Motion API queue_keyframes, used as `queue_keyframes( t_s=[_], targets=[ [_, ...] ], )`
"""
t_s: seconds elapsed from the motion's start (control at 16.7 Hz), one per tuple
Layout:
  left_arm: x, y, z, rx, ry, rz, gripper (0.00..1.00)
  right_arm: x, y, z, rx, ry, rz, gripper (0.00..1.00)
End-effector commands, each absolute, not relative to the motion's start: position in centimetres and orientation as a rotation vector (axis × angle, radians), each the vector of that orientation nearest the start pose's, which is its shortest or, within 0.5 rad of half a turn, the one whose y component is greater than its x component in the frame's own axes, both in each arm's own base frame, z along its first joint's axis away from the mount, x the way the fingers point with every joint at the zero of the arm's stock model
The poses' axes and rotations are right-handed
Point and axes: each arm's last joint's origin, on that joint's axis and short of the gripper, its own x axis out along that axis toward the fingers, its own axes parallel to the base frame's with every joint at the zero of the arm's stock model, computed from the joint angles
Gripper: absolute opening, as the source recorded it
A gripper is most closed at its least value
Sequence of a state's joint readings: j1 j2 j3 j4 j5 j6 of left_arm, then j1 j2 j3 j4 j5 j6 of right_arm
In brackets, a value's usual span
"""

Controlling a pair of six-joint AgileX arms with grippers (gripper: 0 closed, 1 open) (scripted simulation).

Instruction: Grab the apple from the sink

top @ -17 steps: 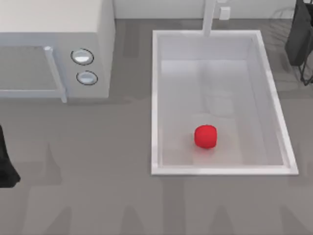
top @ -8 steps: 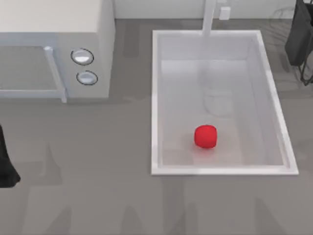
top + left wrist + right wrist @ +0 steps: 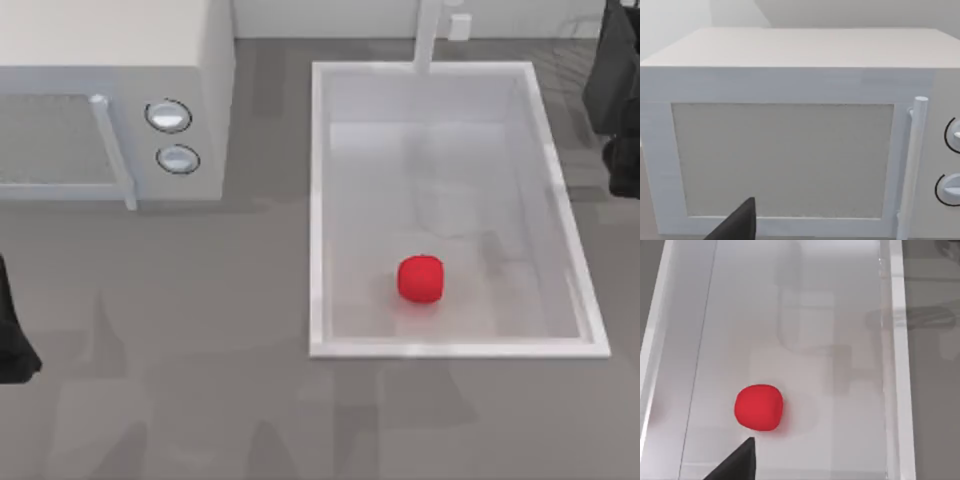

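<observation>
The apple (image 3: 421,279) sits in the sink (image 3: 316,200) near the counter's front edge, and the right gripper (image 3: 622,150) by the right edge, fingers too hidden to tell, probably must reach down next.

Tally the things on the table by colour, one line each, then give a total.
Red: 1, the apple
White: 2, the sink and the microwave
Black: 1, the rack
Total: 4
</observation>
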State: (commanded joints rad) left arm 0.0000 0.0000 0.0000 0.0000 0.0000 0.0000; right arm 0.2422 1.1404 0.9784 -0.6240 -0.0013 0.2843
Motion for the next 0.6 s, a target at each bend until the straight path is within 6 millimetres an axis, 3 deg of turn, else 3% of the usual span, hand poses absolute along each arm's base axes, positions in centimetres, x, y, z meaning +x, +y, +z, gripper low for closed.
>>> queue_keyframes(
  t_s=[0.24, 0.42, 0.6],
  targets=[
    [10.6, -0.1, 16.0, 0.000, 0.000, 0.000, 1.00, 30.5, 10.7, 28.0, 0.151, 1.092, 0.103, 1.00],
    [10.6, -0.1, 16.0, 0.000, 0.000, 0.000, 1.00, 35.2, 14.8, 24.9, 0.114, 1.279, 0.074, 1.00],
    [10.6, -0.1, 16.0, 0.000, 0.000, 0.000, 1.00, 38.4, 18.4, 21.1, 0.068, 1.425, 0.040, 1.00]
  ],
)
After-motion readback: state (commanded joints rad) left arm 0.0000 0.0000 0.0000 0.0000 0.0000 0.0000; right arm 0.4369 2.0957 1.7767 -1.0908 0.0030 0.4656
